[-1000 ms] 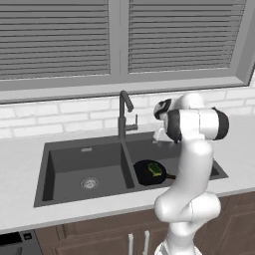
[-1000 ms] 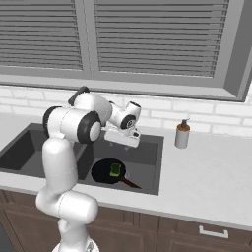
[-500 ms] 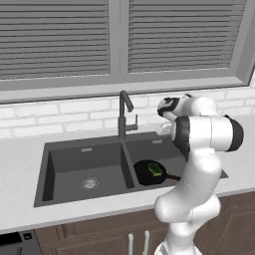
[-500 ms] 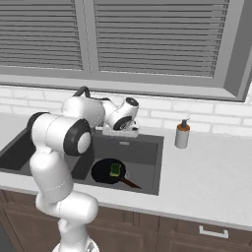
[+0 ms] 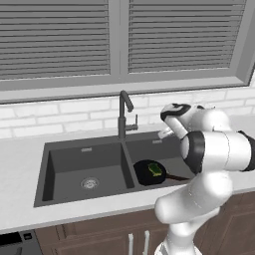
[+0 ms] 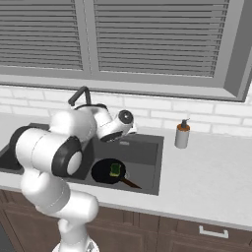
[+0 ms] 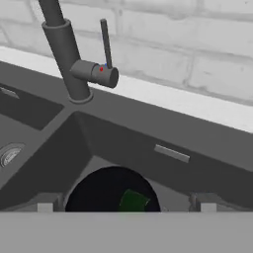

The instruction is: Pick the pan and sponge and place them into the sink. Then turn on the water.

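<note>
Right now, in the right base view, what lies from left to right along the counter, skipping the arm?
Faucet → pan with the sponge in it, in the sink's right basin → soap dispenser on the counter.

The faucet (image 7: pixel 66 54) with its upright lever (image 7: pixel 105 43) stands at eleven o'clock; open air lies between it and the pan (image 7: pixel 112 190) below.
</note>
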